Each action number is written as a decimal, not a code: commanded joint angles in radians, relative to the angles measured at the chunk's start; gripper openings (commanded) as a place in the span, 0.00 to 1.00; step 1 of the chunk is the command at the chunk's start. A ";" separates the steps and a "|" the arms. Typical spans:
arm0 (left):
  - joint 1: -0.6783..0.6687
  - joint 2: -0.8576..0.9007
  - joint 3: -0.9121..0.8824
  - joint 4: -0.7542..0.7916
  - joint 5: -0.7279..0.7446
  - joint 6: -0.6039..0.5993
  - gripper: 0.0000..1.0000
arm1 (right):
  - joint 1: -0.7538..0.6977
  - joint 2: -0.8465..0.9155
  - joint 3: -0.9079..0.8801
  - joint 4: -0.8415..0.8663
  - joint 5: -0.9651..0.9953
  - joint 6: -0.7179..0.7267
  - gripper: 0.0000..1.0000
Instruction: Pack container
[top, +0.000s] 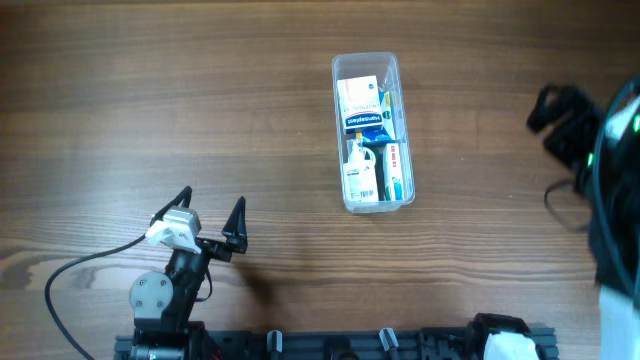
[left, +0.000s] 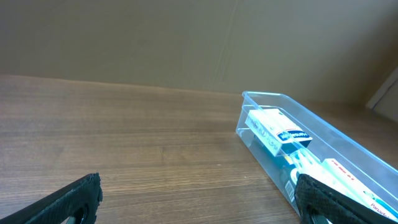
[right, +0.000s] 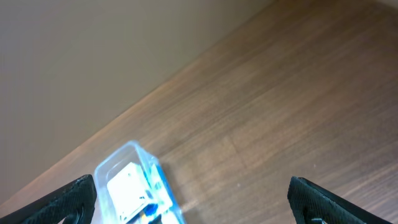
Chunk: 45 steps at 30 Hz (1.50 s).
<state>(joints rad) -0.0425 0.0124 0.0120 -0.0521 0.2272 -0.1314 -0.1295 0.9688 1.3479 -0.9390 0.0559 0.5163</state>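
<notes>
The container (top: 391, 72) is a clear, long plastic tub standing on the wooden table, right of centre. Inside lie a white and orange box (top: 358, 94), a blue-labelled box (top: 366, 121) and some white packs (top: 362, 176). My left gripper (top: 212, 212) stands open near the front edge, well left of the tub, with nothing between its fingers. In the left wrist view the container (left: 273, 98) sits ahead to the right of the gripper (left: 199, 186). My right gripper (right: 191, 185) is open and empty, high above the table, with the container (right: 127, 154) at lower left.
A black cable (top: 70, 275) loops on the table by the left arm's base (top: 155, 300). The right arm's dark body and cables (top: 580, 130) fill the far right edge. A black rail (top: 400, 345) runs along the front edge.
</notes>
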 joint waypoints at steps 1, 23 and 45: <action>0.008 -0.010 -0.006 -0.003 0.008 0.019 1.00 | 0.013 -0.180 -0.100 0.003 -0.002 0.007 1.00; 0.008 -0.010 -0.006 -0.003 0.008 0.019 1.00 | 0.111 -0.966 -1.241 0.894 -0.261 -0.362 1.00; 0.008 -0.010 -0.006 -0.003 0.008 0.019 1.00 | 0.110 -0.965 -1.343 0.956 -0.253 -0.411 1.00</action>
<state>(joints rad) -0.0425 0.0128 0.0120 -0.0528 0.2272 -0.1314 -0.0246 0.0200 0.0074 0.0135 -0.1833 0.1249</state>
